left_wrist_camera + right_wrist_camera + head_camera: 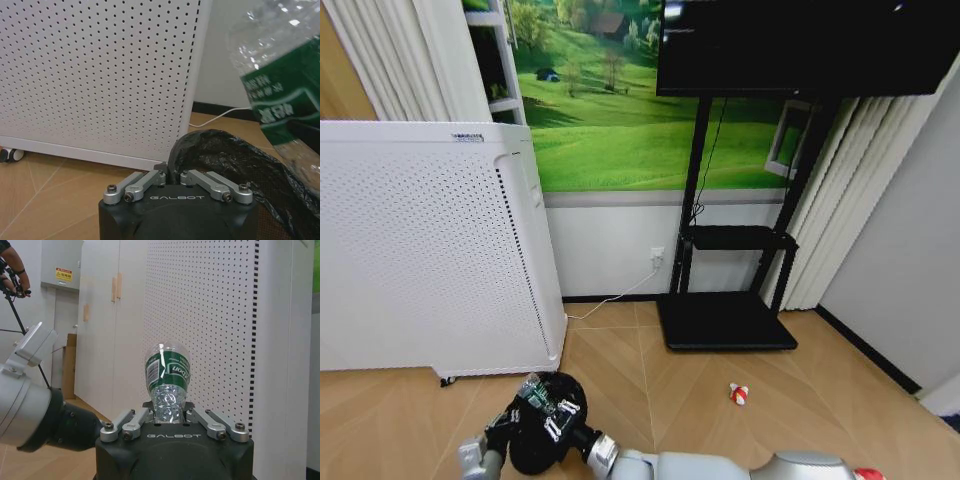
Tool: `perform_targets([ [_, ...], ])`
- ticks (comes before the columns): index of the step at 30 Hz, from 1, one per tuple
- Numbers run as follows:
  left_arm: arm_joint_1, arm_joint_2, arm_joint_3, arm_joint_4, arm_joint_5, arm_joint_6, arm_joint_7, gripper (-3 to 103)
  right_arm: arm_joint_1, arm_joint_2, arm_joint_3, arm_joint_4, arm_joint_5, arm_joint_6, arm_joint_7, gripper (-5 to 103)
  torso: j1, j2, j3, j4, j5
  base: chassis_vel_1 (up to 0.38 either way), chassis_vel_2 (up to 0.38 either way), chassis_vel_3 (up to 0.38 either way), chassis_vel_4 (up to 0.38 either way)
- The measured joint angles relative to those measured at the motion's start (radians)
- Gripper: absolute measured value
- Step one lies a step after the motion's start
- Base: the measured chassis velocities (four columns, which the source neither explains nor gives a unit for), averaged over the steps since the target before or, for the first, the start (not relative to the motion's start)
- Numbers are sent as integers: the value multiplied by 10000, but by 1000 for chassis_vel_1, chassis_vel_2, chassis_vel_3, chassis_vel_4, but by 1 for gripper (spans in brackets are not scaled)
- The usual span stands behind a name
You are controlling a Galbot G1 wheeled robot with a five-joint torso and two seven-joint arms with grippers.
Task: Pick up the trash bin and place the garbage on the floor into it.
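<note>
Left end effector sits at about 7 o'clock in the head view, low by the floor, and its fingers are closed on the rim of the trash bin, which it holds just in front of the white perforated appliance. In the left wrist view the rim with its black liner lies pinched between the closed fingers.

Right end effector is at about 6 o'clock, over the mouth of the bin, and it grips the green-label bottle by its lower part, the fingers closed on the crumpled plastic. The bottle appears also in the left wrist view, hanging above the liner and towards one edge of it.

Further to the right, at about 4 o'clock, the red-and-white piece lies on the wooden floor, well apart from the bin. Another red piece is at about 5 o'clock, at the frame edge.

I judge the risks so: if the bottle is released while it is off the centre, it can hit the rim and bounce out. The thin rim grip can slip and let the bin tilt. The right arm is close beside the left one, so a careless move can knock them together.
</note>
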Motion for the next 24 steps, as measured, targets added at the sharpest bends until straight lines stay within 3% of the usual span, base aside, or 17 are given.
perform_targets([
  [11, -246, -16, 308, 42, -93, 10, -10, 7, 215, 698, 157, -990, 307, 145, -66, 21, 0, 0, 0, 0, 0, 0, 0, 0, 0],
  [15, -261, 110, 320, 43, -161, -29, 7, 7, 68, 769, 250, -1328, 295, 262, -98, 40, 0, 0, 0, 0, 1, 0, 0, 0, 0],
  [17, -271, 161, 320, 47, -177, -50, 16, 7, 54, 764, 270, -1352, 294, 280, -119, 40, 0, 0, 0, 1, 1, 0, 0, 0, 0],
  [18, -279, 230, 319, 55, -208, -76, 29, 7, 36, 735, 314, -1367, 294, 305, -146, 51, 0, 0, 0, 0, 1, 0, 0, 0, 0],
  [22, -316, 320, 322, 61, -260, -102, 44, 7, 35, 655, 407, -1368, 302, 337, -160, 57, 0, 0, 0, 1, 1, 0, 0, 0, 0],
  [24, -386, 364, 366, 62, -305, -107, 44, 7, 35, 627, 429, -1355, 335, 342, -161, 68, 0, 0, 0, 0, 2, 0, 0, 0, 0],
])
